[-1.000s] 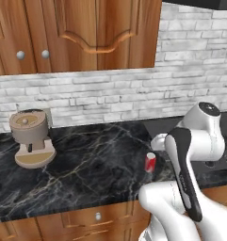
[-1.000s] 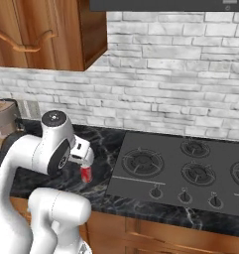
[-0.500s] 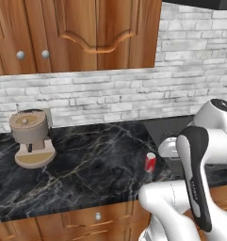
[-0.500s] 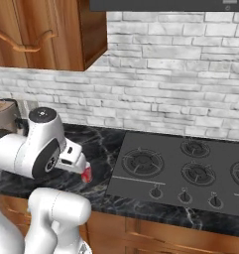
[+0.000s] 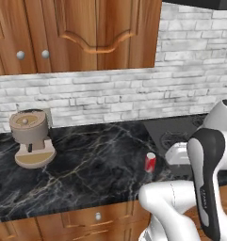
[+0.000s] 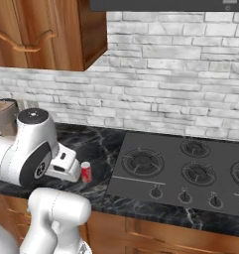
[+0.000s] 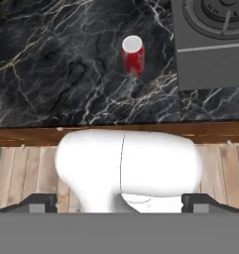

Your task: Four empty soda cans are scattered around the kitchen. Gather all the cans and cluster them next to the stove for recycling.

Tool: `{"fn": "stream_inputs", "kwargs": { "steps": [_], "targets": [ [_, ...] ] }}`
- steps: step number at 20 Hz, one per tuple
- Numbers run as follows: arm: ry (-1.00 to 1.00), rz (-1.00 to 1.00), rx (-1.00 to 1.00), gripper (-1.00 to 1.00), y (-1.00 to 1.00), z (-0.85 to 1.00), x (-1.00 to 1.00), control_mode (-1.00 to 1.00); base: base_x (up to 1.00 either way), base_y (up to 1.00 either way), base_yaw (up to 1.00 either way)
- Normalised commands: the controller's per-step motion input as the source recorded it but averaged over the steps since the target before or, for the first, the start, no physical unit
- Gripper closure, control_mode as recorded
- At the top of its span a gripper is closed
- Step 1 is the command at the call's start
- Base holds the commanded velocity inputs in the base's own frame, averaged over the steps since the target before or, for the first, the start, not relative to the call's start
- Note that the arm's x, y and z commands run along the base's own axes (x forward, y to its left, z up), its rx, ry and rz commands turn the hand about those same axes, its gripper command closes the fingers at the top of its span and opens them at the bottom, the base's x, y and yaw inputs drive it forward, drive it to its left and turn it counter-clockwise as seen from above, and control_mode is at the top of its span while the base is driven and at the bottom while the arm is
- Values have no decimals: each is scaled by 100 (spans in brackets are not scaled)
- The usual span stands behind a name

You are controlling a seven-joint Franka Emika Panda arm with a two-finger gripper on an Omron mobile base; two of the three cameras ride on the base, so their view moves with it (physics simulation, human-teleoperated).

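Black marble counter (image 5: 86,174) under wood cabinets (image 5: 77,33), brick wall behind. Far left of gripper: beige coffee machine (image 5: 31,137) on counter. Can (image 5: 150,162) upright on counter, just left of stove (image 6: 190,171), untouched, ahead of gripper in hand view. Gripper (image 7: 119,202) pulled back over counter front edge, fingers spread wide, holding nothing. Stove ahead-right of gripper, burners bare.

red soda can (image 5: 150,162) upright, beside stove (image 6: 190,171)
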Motion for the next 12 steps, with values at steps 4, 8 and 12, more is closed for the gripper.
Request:
{"fn": "stream_inputs", "kwargs": {
  "steps": [4, 8, 12],
  "targets": [
    [0, 0, 0, -100, 0, 0, -23, 100, -25, 0, 0],
    [0, 0, 0, -100, 0, 0, 0, 100, -59, -6, 0],
    [0, 0, 0, -100, 0, 0, 0, 100, -43, -46, 0]
  ]
}}
